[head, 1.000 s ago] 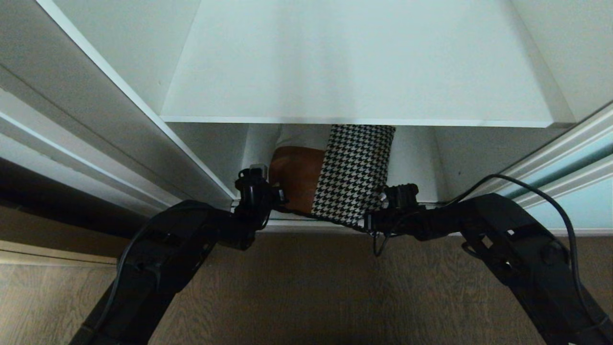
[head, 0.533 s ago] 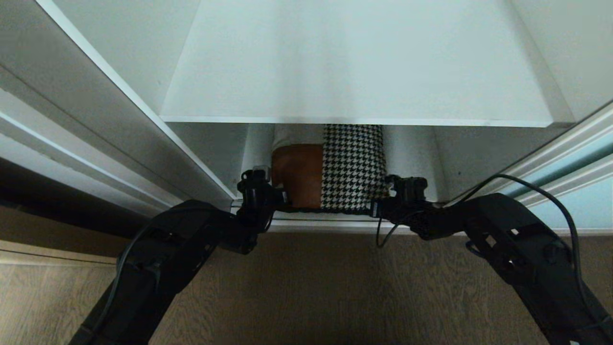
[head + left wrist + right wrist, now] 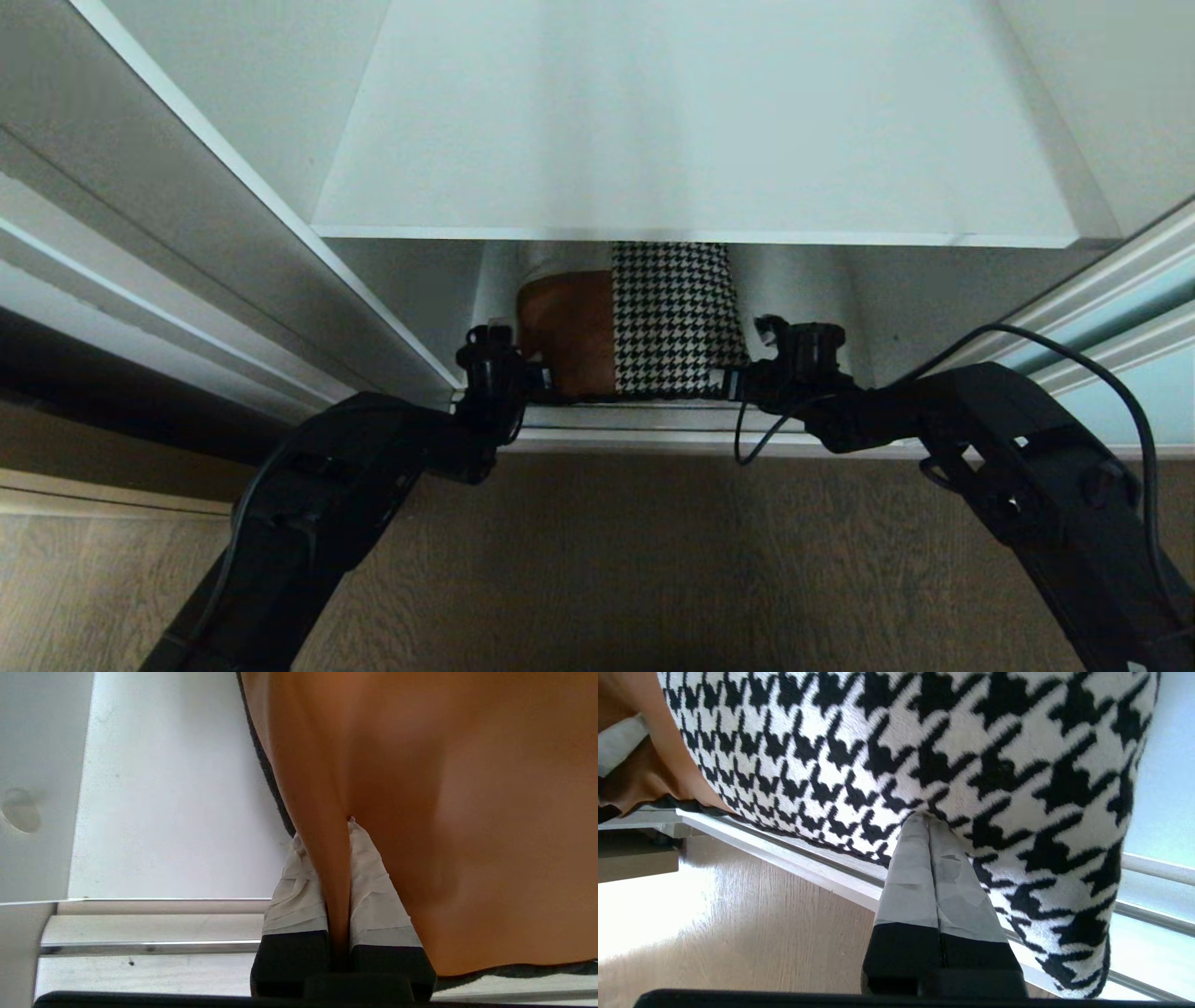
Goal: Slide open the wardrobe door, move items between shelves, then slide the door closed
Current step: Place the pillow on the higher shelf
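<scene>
Now we hold the patchwork cushion (image 3: 644, 322) on the lower shelf (image 3: 794, 308), left gripper (image 3: 337, 858) and right gripper (image 3: 930, 826) each clenched on a fold of it. Next, we judge, both must settle it on the lower shelf and let go.

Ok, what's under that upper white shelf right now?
Under the upper shelf sits the patchwork cushion, its rust-brown and houndstooth panels showing. The left gripper and right gripper pinch its near corners. The shelf hides the cushion's far part and whatever lies behind.

Upper shelf (image 3: 691, 140) bare — cushion (image 3: 653, 317) crowding the lower opening.
</scene>
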Robot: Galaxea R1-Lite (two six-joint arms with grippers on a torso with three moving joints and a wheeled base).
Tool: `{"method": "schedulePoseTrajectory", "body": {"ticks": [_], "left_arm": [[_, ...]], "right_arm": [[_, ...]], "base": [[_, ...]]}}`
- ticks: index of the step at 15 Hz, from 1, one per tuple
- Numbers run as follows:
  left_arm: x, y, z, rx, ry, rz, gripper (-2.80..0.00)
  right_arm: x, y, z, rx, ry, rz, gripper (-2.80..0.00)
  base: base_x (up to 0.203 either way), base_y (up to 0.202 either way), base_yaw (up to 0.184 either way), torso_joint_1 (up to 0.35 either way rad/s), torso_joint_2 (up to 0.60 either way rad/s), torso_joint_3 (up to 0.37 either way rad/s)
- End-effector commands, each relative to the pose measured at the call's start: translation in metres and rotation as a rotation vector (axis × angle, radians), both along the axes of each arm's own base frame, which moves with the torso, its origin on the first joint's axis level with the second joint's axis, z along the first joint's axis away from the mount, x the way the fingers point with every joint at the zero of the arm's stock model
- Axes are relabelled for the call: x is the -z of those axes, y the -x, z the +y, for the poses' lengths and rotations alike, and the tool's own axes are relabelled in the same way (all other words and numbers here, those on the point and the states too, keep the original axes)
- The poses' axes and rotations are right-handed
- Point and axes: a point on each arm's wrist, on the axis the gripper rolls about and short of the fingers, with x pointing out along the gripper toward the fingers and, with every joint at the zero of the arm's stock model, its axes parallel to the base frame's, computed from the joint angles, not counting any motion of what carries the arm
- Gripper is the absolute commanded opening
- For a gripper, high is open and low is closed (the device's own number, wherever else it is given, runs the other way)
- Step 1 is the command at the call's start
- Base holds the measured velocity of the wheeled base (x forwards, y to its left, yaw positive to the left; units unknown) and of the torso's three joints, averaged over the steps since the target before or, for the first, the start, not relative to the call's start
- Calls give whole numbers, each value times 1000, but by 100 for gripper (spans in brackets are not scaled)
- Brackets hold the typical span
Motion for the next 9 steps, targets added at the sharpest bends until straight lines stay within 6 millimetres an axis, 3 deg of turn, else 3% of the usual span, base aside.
{"method": "schedulePoseTrajectory", "body": {"ticks": [1, 9], "left_arm": [[-4, 0, 1, -10, 0, -14, -280], [3, 2, -7, -17, -36, -16, -280]], "right_arm": [[1, 0, 1, -4, -2, 1, -280], [-6, 1, 1, 5, -11, -3, -280]], "base": [[0, 0, 0, 0, 0, 0], [0, 0, 0, 0, 0, 0]]}}
